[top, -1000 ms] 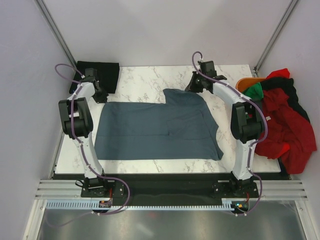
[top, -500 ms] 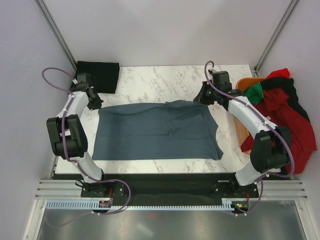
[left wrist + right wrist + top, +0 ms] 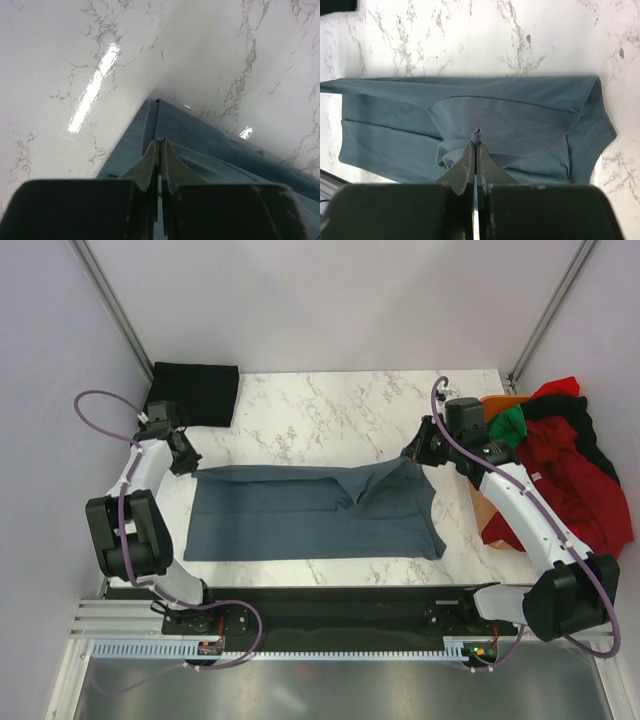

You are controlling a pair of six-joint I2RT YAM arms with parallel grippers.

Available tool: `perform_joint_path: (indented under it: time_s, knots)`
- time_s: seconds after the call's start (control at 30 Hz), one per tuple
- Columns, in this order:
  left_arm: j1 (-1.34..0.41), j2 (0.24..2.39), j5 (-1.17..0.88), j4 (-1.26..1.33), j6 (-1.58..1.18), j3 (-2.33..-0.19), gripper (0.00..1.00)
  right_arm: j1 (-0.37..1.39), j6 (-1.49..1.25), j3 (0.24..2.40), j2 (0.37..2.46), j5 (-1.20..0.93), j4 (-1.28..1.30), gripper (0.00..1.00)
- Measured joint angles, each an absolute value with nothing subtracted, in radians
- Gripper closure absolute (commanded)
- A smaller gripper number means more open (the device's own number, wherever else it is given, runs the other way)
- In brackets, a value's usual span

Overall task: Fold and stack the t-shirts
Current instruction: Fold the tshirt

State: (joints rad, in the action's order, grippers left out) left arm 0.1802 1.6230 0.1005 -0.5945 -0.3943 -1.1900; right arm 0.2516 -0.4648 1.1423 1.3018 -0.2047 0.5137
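Your left gripper (image 3: 184,456) is clenched on the far-left corner of the shirt (image 3: 300,520), and your right gripper (image 3: 416,452) is clenched on a raised pinch of its far-right edge, so each arm is nearest its own end. The shirt lies mid-table (image 3: 330,410) with its long axis running 9 to 3 o'clock. Its near edge sits toward 6 o'clock from both jaws, so the fold likely calls for drawing both ends that way together, though the bunched right side may land crooked.
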Motion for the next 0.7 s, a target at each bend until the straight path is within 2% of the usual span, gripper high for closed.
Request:
perform_joint_path:
  time_s: [0.37,0.4,0.43,0.47,0.5,0.53,0.57,0.6,0.7]
  knots:
    - [0.18,1.471,0.134,-0.583,-0.395,-1.042,0.97,0.252,-0.475,1.005,1.143,-0.204,0.573,1.0]
    - [0.18,1.451,0.139,-0.579,-0.395,-1.024,0.92,0.252,-0.482,0.979,1.121,-0.201,0.572,1.0]
    - [0.18,1.424,0.145,-0.578,-0.395,-1.003,0.79,0.252,-0.491,0.948,1.092,-0.195,0.573,1.0]
    - [0.18,1.395,0.152,-0.58,-0.393,-0.982,0.61,0.252,-0.5,0.919,1.065,-0.186,0.577,0.96]
    - [0.182,1.369,0.159,-0.581,-0.394,-0.965,0.27,0.252,-0.514,0.882,1.026,-0.177,0.585,0.69]
    - [0.184,1.348,0.166,-0.584,-0.393,-0.952,0.19,0.252,-0.533,0.843,0.985,-0.171,0.59,0.51]
    - [0.19,1.32,0.179,-0.584,-0.4,-0.934,0.16,0.252,-0.548,0.807,0.943,-0.167,0.596,0.28]
    - [0.197,1.296,0.185,-0.584,-0.401,-0.919,0.11,0.252,-0.564,0.774,0.903,-0.163,0.605,0.24]
    - [0.223,1.241,0.193,-0.597,-0.408,-0.89,0.08,0.252,-0.599,0.706,0.81,-0.147,0.638,0.19]
